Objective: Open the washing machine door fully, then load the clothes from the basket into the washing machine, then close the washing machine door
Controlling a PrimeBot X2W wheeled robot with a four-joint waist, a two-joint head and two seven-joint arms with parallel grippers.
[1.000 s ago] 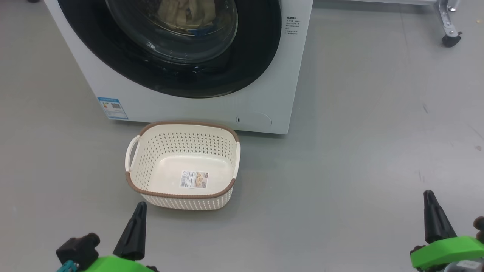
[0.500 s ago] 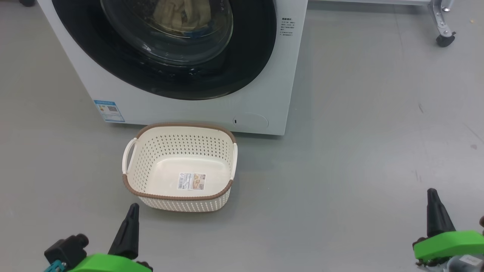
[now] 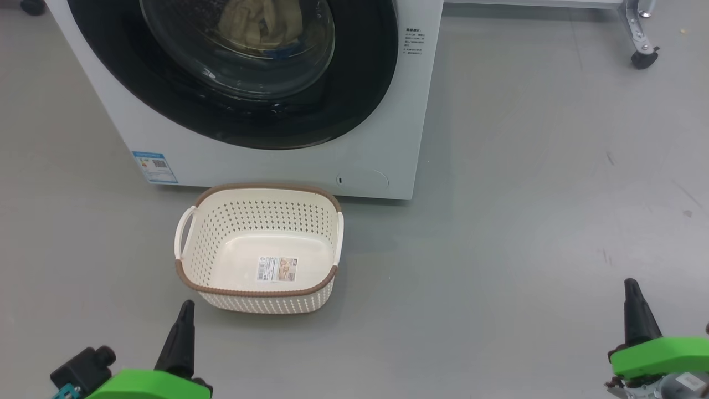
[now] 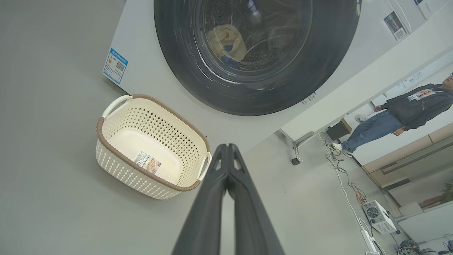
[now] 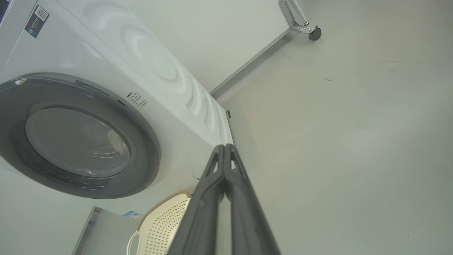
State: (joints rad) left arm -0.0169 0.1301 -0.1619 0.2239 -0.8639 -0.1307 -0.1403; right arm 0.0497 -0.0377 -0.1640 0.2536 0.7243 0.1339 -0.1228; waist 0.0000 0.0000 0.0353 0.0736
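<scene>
The white washing machine stands at the top of the head view with the washing machine door closed flat against it. Behind the glass lie the clothes, cream-yellow with a bit of blue; the left wrist view also shows these clothes. The basket sits on the floor right in front of the machine, holding nothing but its label sticker. My left gripper is shut and hangs just below the basket's near left corner. My right gripper is shut, far off at the lower right. Neither holds anything.
A metal frame's caster stands at the far right behind the machine. In the left wrist view a person stands beyond the machine, with cables and a small box on the floor. Grey floor spreads out to the machine's right.
The whole head picture has slid a little left and down, so the camera moved. Machine, basket and door keep their places. Both grippers stay shut.
</scene>
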